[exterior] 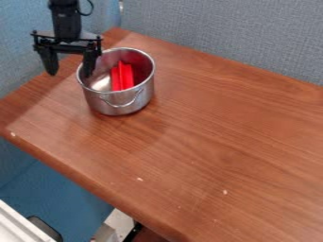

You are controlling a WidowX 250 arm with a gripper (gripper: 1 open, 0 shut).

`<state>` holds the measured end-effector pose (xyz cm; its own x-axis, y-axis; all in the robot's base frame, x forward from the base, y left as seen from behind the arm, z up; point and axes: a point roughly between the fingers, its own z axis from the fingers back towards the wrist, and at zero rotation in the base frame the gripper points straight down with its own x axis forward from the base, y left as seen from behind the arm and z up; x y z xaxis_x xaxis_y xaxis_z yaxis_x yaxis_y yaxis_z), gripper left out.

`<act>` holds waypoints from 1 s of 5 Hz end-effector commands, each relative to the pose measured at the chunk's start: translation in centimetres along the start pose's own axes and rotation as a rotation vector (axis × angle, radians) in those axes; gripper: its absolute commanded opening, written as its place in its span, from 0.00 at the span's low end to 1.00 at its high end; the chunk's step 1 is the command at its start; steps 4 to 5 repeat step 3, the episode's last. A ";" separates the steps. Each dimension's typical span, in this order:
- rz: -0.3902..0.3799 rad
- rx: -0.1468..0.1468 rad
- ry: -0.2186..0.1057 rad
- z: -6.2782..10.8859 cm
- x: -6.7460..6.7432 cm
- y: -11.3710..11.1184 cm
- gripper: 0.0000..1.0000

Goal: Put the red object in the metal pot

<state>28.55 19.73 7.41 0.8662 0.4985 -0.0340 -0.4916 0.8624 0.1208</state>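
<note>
The metal pot [117,83] stands on the wooden table [190,132] near its far left corner. Inside it the red object [124,73] leans against the pot's wall. My gripper [70,62] hangs pointing down just left of the pot, over its left rim. Its two black fingers [49,59] are spread wide with nothing between them. The right finger reaches down by the pot's rim; I cannot tell whether it touches.
A grey-blue wall [240,28] rises behind the table. The table's left edge [25,95] runs close to my gripper, and its front edge drops off toward the floor at lower left.
</note>
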 end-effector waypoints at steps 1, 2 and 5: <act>0.011 0.029 -0.115 3.7 -0.3 0.7 0.00; 0.017 0.019 -0.108 4.7 -0.8 0.8 0.00; 0.042 0.011 -0.101 4.3 -0.5 0.4 1.00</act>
